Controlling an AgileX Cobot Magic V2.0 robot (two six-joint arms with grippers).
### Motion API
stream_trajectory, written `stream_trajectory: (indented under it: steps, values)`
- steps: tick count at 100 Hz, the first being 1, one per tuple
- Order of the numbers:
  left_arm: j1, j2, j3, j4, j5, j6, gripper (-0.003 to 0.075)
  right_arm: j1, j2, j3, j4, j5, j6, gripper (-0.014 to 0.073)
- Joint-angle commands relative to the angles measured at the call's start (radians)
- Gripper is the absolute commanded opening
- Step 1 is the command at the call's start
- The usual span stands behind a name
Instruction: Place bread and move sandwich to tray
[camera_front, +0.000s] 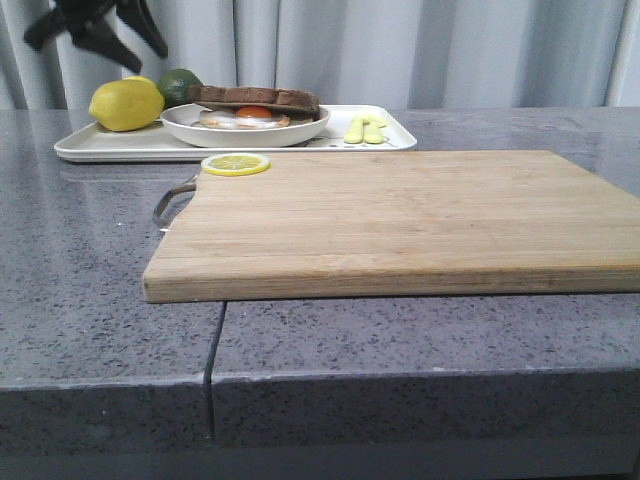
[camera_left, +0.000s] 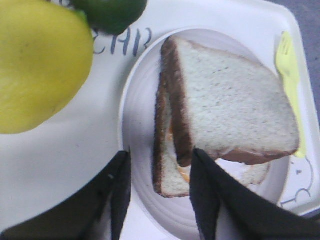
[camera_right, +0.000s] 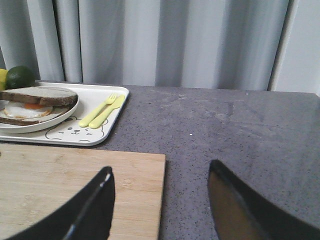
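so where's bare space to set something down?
Cutting board is bare except a lemon slice at its far-left corner. Counter right of the tray is open. The tray is crowded.

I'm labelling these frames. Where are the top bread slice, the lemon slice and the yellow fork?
top bread slice (camera_left: 230, 107), left wrist view, middle of its pale face.
lemon slice (camera_front: 235, 164), front view, centre of the cut face.
yellow fork (camera_left: 288, 70), left wrist view, upper handle.
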Motion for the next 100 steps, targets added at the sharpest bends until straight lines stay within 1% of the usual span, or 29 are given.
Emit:
stream_trajectory:
  steps: [1, 9, 30, 41, 59, 67, 81, 92, 100]
  values:
    - [0.002, -0.093, -0.092, -0.026, 0.021, -0.010, 0.0264, -0.008, 0.001, -0.026, 0.004, -0.075, 0.001, 0.0427]
    - [0.002, -0.123, -0.122, -0.005, 0.046, -0.010, 0.0264, -0.008, 0.001, -0.026, 0.004, -0.075, 0.001, 0.0427]
    - [0.002, -0.221, -0.123, 0.018, 0.096, -0.011, 0.0262, -0.008, 0.001, -0.026, 0.004, -0.075, 0.001, 0.0427]
    - [0.002, -0.274, -0.116, 0.027, 0.096, -0.011, 0.0262, -0.008, 0.001, -0.026, 0.004, -0.075, 0.001, 0.0427]
    - [-0.015, -0.383, -0.113, 0.085, 0.096, -0.011, 0.0262, -0.008, 0.001, -0.026, 0.004, -0.074, 0.001, 0.0427]
    - [-0.026, -0.442, -0.087, 0.103, 0.096, 0.003, 0.0262, -0.008, 0.001, -0.026, 0.004, -0.074, 0.001, 0.0427]
    - [-0.076, -0.577, 0.036, 0.208, 0.096, 0.035, 0.0262, -0.008, 0.001, -0.026, 0.005, -0.073, 0.001, 0.0427]
    - [-0.144, -0.704, 0.194, 0.336, 0.093, 0.073, 0.0262, -0.008, 0.001, -0.026, 0.005, -0.073, 0.001, 0.0427]
    - [-0.189, -0.794, 0.325, 0.386, 0.054, 0.077, 0.0262, -0.008, 0.001, -0.026, 0.005, -0.073, 0.001, 0.0427]
